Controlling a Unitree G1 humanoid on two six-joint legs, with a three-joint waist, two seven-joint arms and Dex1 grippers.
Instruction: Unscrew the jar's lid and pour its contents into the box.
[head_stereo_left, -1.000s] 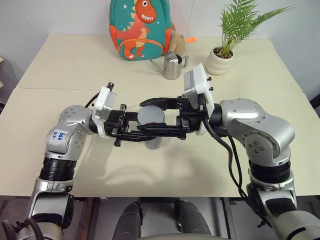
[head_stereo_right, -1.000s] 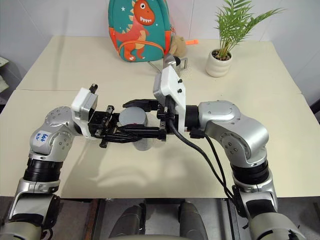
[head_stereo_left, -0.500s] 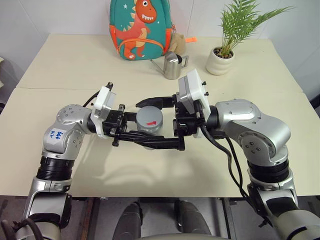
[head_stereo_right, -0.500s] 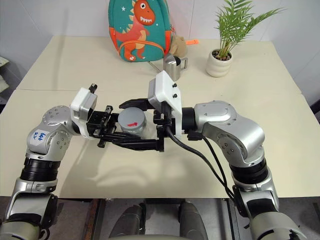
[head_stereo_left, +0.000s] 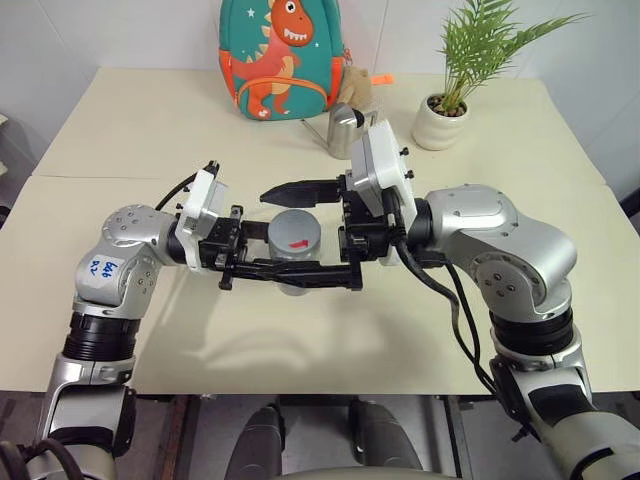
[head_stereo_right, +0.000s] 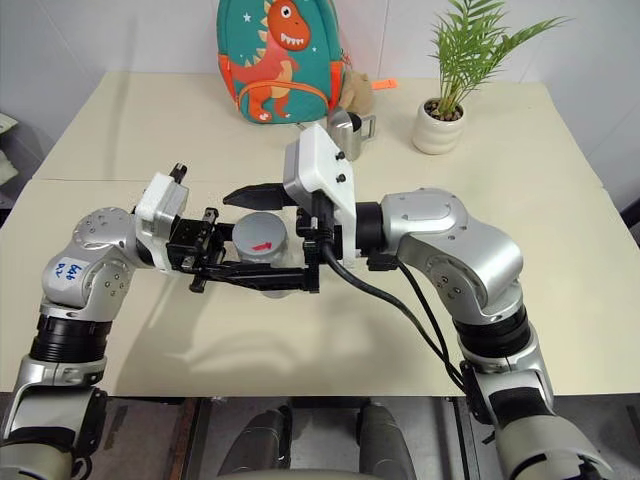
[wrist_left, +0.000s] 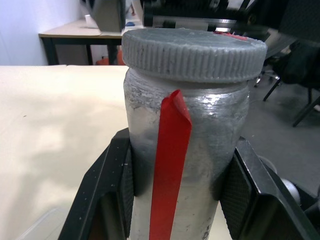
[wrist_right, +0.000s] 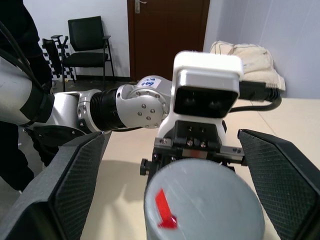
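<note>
Left pincer clamped round silvery cylindrical jar; right pincer agape beside ribbed lid

The lower body of the small silvery-grey cylindrical jar is hidden behind the black fingers crossing in front of it, and its base runs off the left wrist view's edge. The round grey screw lid is cut off by the right wrist view's edge. The contents cannot be made out through the jar's wall.
</note>
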